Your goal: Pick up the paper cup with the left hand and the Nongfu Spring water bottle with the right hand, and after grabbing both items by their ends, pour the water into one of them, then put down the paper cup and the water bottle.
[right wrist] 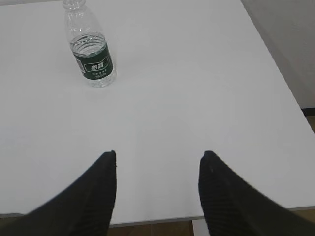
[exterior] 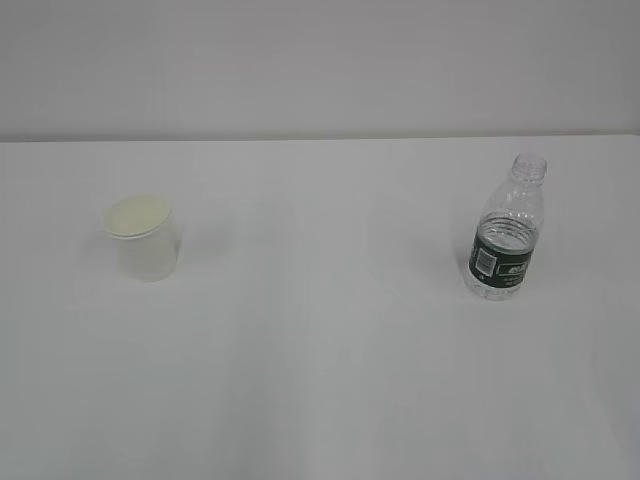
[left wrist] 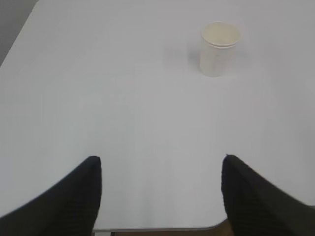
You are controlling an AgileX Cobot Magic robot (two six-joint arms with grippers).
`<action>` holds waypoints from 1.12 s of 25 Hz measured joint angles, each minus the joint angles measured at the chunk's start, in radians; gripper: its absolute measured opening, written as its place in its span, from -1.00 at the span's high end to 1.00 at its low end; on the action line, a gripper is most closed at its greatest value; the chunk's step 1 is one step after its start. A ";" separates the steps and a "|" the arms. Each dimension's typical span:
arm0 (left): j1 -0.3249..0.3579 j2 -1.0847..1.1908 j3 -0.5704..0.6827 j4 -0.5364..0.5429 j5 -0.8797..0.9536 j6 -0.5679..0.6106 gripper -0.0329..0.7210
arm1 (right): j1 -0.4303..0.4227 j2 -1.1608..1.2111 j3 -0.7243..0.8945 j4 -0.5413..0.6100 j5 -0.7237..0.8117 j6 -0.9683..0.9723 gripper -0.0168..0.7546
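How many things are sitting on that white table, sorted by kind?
Paper cups: 1, the paper cup, standing upright on the left.
Plastic bottles: 1, the water bottle, upright on the right, no cap.
Total: 2, both on the table, far apart.

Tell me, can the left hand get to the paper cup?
Probably yes. The left hand is open, and only bare table lies between it and the upright paper cup.
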 joint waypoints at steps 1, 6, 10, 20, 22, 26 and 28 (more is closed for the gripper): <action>0.000 0.000 0.000 0.000 0.000 0.000 -0.52 | 0.000 0.000 0.000 0.000 0.000 0.000 -0.09; 0.000 0.000 0.000 0.000 0.000 0.000 -0.46 | 0.000 0.000 0.000 0.000 0.000 0.000 -0.09; 0.000 0.000 0.000 0.000 0.000 0.000 -0.44 | 0.000 0.000 0.000 0.000 0.000 0.000 -0.09; 0.000 0.000 0.000 0.000 0.000 0.000 -0.41 | 0.000 0.000 0.000 0.000 0.000 0.000 -0.09; 0.000 0.000 0.000 0.000 0.000 0.000 -0.39 | 0.000 0.000 0.000 0.000 0.000 0.000 -0.09; 0.000 0.000 0.000 0.000 0.000 0.000 -0.38 | 0.000 0.000 0.000 0.000 0.000 0.000 -0.09; 0.000 0.000 0.000 0.000 0.000 0.000 -0.38 | 0.000 0.000 0.000 0.000 0.000 0.000 -0.09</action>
